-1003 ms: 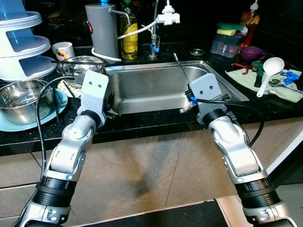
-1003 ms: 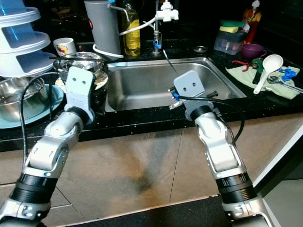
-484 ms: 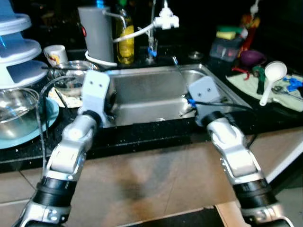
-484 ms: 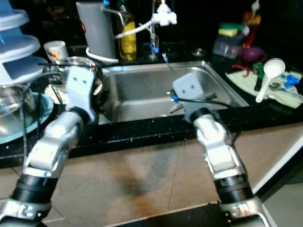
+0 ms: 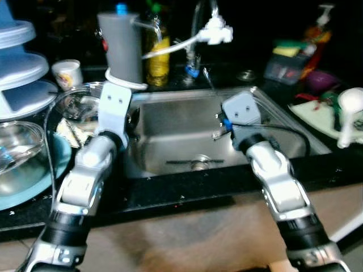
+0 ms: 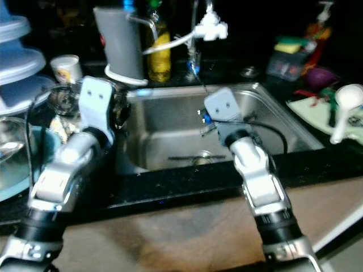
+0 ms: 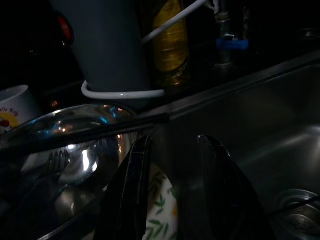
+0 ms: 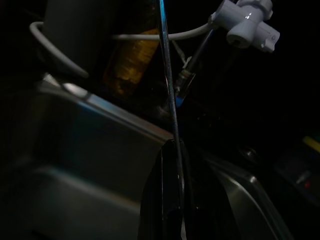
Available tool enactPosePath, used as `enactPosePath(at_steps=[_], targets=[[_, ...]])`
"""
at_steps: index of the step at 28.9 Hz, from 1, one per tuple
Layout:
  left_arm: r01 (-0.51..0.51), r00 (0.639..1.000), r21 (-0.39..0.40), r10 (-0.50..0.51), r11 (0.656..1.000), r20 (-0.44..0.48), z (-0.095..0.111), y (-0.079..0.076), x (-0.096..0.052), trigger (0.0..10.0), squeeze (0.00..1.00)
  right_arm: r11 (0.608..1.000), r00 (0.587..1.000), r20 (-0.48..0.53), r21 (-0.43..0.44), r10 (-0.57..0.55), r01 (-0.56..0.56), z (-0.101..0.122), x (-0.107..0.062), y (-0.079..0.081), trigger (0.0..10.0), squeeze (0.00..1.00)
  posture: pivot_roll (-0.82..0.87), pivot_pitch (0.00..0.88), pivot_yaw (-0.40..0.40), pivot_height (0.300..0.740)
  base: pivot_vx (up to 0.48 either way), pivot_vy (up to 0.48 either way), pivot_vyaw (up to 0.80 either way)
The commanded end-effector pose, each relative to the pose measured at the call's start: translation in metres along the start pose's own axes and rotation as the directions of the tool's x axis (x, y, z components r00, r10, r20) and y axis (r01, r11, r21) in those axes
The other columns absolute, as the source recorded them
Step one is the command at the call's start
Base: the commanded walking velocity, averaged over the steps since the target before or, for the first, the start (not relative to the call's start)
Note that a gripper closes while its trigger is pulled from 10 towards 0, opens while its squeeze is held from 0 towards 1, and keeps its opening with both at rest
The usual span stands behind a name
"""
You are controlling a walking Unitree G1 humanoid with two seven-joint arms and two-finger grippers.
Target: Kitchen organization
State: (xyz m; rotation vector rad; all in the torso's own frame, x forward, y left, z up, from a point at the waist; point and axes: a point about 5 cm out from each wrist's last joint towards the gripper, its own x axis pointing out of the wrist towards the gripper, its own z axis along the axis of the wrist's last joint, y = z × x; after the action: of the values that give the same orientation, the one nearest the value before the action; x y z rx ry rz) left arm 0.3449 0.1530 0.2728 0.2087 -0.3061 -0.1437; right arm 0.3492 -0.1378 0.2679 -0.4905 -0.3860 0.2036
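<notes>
My right gripper point(image 8: 172, 150) is shut on a thin metal utensil handle point(image 8: 169, 90), which sticks up over the steel sink point(image 5: 170, 133) toward the tap point(image 5: 218, 31); the same rod point(image 5: 207, 79) shows above my right wrist. What is at its lower end is hidden. My left gripper point(image 7: 175, 147) is open, its fingers point(image 7: 136, 170) over the sink's left rim beside a steel bowl point(image 7: 75, 145) holding a fork. A leaf-patterned plate point(image 7: 162, 202) lies under that bowl.
A grey canister point(image 5: 119, 48), a yellow bottle point(image 5: 159, 54) and a mug point(image 5: 67, 72) stand behind the sink. A steel bowl on a blue plate point(image 5: 17, 158) and stacked white tiers point(image 5: 22, 68) are left. A white ladle point(image 5: 349, 107) lies right. A thin rod point(image 5: 181, 162) crosses the drain.
The camera has moved closer, so the sink bottom and drain now show. Both arms reach further over the sink; the right gripper still holds the thin utensil.
</notes>
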Motion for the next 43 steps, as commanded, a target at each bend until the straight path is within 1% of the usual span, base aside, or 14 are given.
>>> enactPosePath(at_steps=[1,19,21,24,25,29,31,32,35,36,37,38,40,43], targets=[[0.019,1.0,0.008,-0.019,1.0,-0.003,-0.001,-0.004,-0.001,10.0,0.0,1.0,1.0,-0.002,-0.015,-0.005,0.005,-0.002,-0.003,-0.002,10.0,0.0,-0.07,0.1,-0.023,0.74,0.311,0.0,0.0],[0.028,1.0,0.023,-0.027,0.999,-0.014,0.0,-0.009,0.001,10.0,0.0,1.0,1.0,-0.009,-0.028,0.003,-0.003,-0.004,-0.002,-0.003,10.0,0.0,-0.07,0.097,-0.023,0.74,0.015,0.0,0.0],[0.042,0.999,0.025,-0.042,0.999,-0.014,0.001,-0.009,0.004,10.0,0.0,0.999,1.0,-0.013,-0.04,0.018,-0.019,-0.006,0.001,-0.004,10.0,0.0,-0.07,0.102,-0.023,0.74,0.0,0.0,0.0],[0.112,0.994,0.077,-0.11,0.991,-0.023,0.002,-0.013,0.01,10.0,0.0,0.995,0.998,-0.023,-0.082,0.06,-0.062,-0.012,0.012,-0.007,10.0,0.0,-0.07,0.11,-0.027,0.74,0.0,0.0,0.0],[0.189,0.982,0.117,-0.185,0.975,-0.037,0.002,-0.017,0.013,10.0,0.0,0.988,0.993,-0.051,-0.106,0.104,-0.109,-0.018,0.02,-0.007,10.0,0.0,-0.07,0.116,-0.029,0.74,0.0,0.0,0.0],[0.314,0.949,0.199,-0.307,0.928,-0.065,0.005,-0.022,0.017,10.0,0.0,0.964,0.967,-0.165,-0.15,0.195,-0.22,-0.039,0.031,-0.008,10.0,0.0,-0.05,0.134,-0.036,0.74,0.0,0.0,0.0],[0.391,0.921,0.234,-0.379,0.89,-0.096,0.007,-0.025,0.017,10.0,0.0,0.949,0.951,-0.245,-0.204,0.187,-0.239,-0.053,0.034,-0.012,10.0,0.0,-0.05,0.134,-0.036,0.74,0.0,0.0,0.0],[0.391,0.921,0.234,-0.379,0.89,-0.096,0.007,-0.025,0.017,10.0,0.0,0.949,0.951,-0.245,-0.204,0.187,-0.239,-0.053,0.034,-0.012,10.0,0.0,-0.05,0.134,-0.036,0.74,0.0,0.0,0.0],[0.49,0.872,0.275,-0.466,0.827,-0.151,0.009,-0.027,0.012,10.0,0.0,0.94,0.925,-0.326,-0.203,0.198,-0.273,-0.068,0.034,-0.012,10.0,0.0,-0.02,0.164,-0.04,0.74,0.0,0.0,0.0],[0.515,0.857,0.278,-0.487,0.811,-0.168,0.009,-0.028,0.011,10.0,0.0,0.933,0.915,-0.348,-0.215,0.204,-0.29,-0.073,0.033,-0.011,10.0,0.0,-0.02,0.17,-0.038,0.74,0.0,0.0,0.0],[0.515,0.857,0.278,-0.487,0.811,-0.168,0.009,-0.028,0.011,10.0,0.0,0.933,0.915,-0.348,-0.215,0.204,-0.29,-0.073,0.033,-0.011,10.0,0.0,-0.02,0.17,-0.038,0.74,0.0,0.0,0.0],[0.555,0.832,0.261,-0.524,0.79,-0.186,0.01,-0.028,0.006,10.0,0.0,0.919,0.894,-0.384,-0.216,0.23,-0.329,-0.08,0.031,-0.006,10.0,0.0,0.0,0.186,-0.033,0.74,0.0,0.0,0.0],[0.569,0.822,0.251,-0.537,0.783,-0.19,0.011,-0.028,0.005,10.0,0.0,0.915,0.888,-0.393,-0.216,0.239,-0.341,-0.082,0.031,-0.004,10.0,0.0,0.0,0.186,-0.033,0.74,0.0,0.0,0.0],[0.644,0.764,0.198,-0.611,0.739,-0.206,0.01,-0.029,-0.003,10.0,0.0,0.905,0.866,-0.406,-0.177,0.291,-0.388,-0.084,0.032,0.007,10.0,0.0,0.01,0.207,-0.021,0.74,0.0,0.0,0.0]])
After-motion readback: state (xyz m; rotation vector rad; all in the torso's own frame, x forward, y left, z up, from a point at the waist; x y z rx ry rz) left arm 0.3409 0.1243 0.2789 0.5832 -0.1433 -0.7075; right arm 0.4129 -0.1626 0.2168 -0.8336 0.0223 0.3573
